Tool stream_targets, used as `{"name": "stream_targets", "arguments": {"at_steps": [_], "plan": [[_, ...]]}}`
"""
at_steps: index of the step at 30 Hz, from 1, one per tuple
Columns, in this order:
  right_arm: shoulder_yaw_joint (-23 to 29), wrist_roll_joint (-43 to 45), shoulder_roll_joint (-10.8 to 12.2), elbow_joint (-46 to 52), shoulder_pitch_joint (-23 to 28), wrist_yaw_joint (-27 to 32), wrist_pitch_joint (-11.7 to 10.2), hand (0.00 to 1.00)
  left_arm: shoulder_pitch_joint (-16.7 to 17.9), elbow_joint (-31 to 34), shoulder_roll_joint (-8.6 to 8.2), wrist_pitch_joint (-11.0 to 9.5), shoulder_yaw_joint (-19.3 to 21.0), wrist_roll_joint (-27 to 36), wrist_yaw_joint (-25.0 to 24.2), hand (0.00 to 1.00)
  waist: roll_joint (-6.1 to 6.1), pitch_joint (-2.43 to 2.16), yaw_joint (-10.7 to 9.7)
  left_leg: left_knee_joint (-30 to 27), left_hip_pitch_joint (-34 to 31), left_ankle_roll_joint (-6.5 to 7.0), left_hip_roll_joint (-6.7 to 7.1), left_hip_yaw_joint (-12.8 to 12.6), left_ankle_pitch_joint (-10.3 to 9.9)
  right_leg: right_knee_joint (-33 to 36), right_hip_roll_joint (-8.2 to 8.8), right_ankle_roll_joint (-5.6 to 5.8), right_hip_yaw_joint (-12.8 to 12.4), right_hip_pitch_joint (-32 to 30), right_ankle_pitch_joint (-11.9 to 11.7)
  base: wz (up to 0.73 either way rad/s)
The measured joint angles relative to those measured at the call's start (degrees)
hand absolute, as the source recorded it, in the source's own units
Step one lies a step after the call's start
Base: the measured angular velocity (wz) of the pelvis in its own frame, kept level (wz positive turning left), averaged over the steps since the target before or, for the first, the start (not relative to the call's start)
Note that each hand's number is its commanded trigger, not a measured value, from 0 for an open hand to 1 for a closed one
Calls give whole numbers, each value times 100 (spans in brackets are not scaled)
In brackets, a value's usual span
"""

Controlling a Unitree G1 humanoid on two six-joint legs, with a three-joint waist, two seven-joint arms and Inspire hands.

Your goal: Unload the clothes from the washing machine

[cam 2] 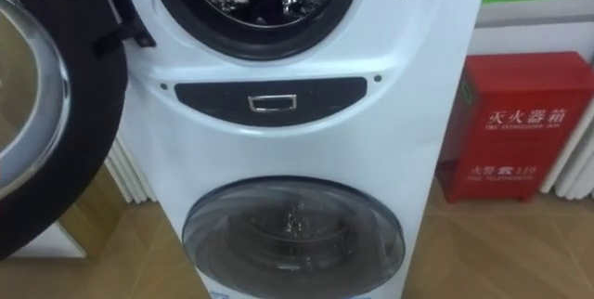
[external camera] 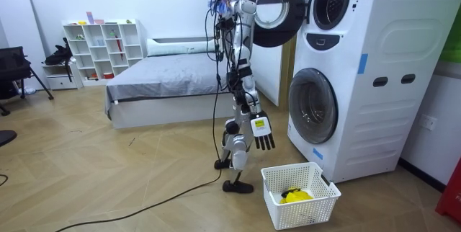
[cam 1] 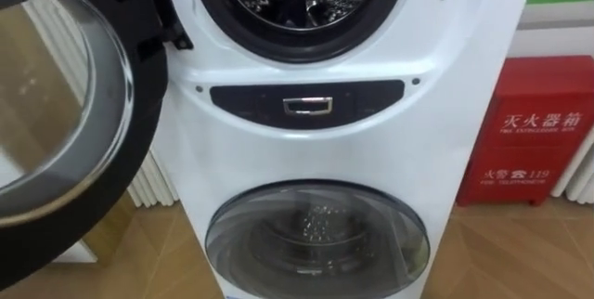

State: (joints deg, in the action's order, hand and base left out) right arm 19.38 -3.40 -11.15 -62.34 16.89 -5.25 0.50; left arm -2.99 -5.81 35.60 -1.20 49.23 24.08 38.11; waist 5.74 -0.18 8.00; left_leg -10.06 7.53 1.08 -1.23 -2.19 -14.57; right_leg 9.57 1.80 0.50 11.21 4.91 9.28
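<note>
While robot faces washing machine, right robot hand hangs straight-fingered, empty.

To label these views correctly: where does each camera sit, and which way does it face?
Left eye view: on the robot's head, facing the washing machine front, its upper door open.
Right eye view: beside it, same front; both share the red box.
Room view: off in the room, side-on; right hand hangs open near the basket.

White washing machine, upper door open at left, red cabinet beside.
</note>
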Motion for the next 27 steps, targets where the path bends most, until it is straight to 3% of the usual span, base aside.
{"name": "stream_targets", "arguments": {"at_steps": [3, 5, 7, 9, 10, 12, 15, 18, 22, 25, 27], "plan": [[0, -3, 6, -75, 31, -108, 34, 0, -176, 129, 56, 127, -56, -275, 3, 0, -21, 15, -94, 18, 10, 17, 9, 106, 11, 3, 20, 4, 33, 59, 2, 20], [-31, -7, 29, -160, -20, -128, 25, 0, -176, 521, -51, 227, -56, -518, 3, 0, -73, 43, -129, -21, -3, 17, 13, 139, 12, 5, 26, 4, 63, 83, 2, 19], [-102, -6, 26, -241, -48, -180, 35, 0, -162, 1025, -291, 265, -107, -627, -1, 0, -134, 82, -152, -59, -23, 24, 22, 202, 16, 2, 41, 20, 46, 112, 12, 28], [-252, -31, 1, -287, -64, -257, 43, 0, -92, 1818, -797, 308, -224, -686, -1, 0, -174, 97, -218, -143, -118, 64, 105, 387, 46, -66, 92, 40, 81, 115, 17, 43], [-266, -71, 0, -309, -77, -289, 44, 0, -53, 2069, -947, 320, -261, -694, -1, 0, -178, 98, -222, -146, -143, 76, 117, 419, 60, -76, 103, 51, 93, 114, 10, 36], [-365, -195, -15, -491, -171, -398, 54, 0, 165, 2995, -1473, 307, -492, -719, -33, 0, -239, 96, -261, -147, -206, 113, 195, 563, 127, -79, 168, 72, 154, 113, 5, 34], [-461, -229, -10, -576, -262, -448, 87, 0, 321, 3424, -1736, 145, -872, -924, -199, 0, -294, 90, -297, -138, -241, 137, 258, 669, 207, -79, 212, 98, 173, 124, -9, 24], [-490, -345, -13, -642, -324, -405, 96, 0, 356, 3430, -1863, 44, -1214, -900, -608, 0, -297, 91, -309, -134, -293, 151, 299, 740, 281, -84, 242, 128, 199, 114, -48, 16], [-582, -539, -10, -602, -389, -297, 264, 0, 634, 3389, -1884, 93, -1477, -662, -1280, 0, -286, 84, -336, -133, -298, 124, 298, 725, 339, -82, 237, 177, 157, 97, -63, -3], [-700, -602, -7, -433, -410, -162, 360, 0, 757, 3272, -1901, 330, -1902, -569, -1792, 0, -282, 80, -380, -133, -340, 105, 295, 700, 380, -74, 236, 160, 141, 66, -114, -4], [-768, -670, -5, -256, -447, -68, 457, 0, 801, 3196, -1910, 632, -2400, -619, -2371, 0, -256, 67, -460, -160, -429, 103, 292, 669, 397, -74, 232, 148, 120, -22, -161, -7]]}}
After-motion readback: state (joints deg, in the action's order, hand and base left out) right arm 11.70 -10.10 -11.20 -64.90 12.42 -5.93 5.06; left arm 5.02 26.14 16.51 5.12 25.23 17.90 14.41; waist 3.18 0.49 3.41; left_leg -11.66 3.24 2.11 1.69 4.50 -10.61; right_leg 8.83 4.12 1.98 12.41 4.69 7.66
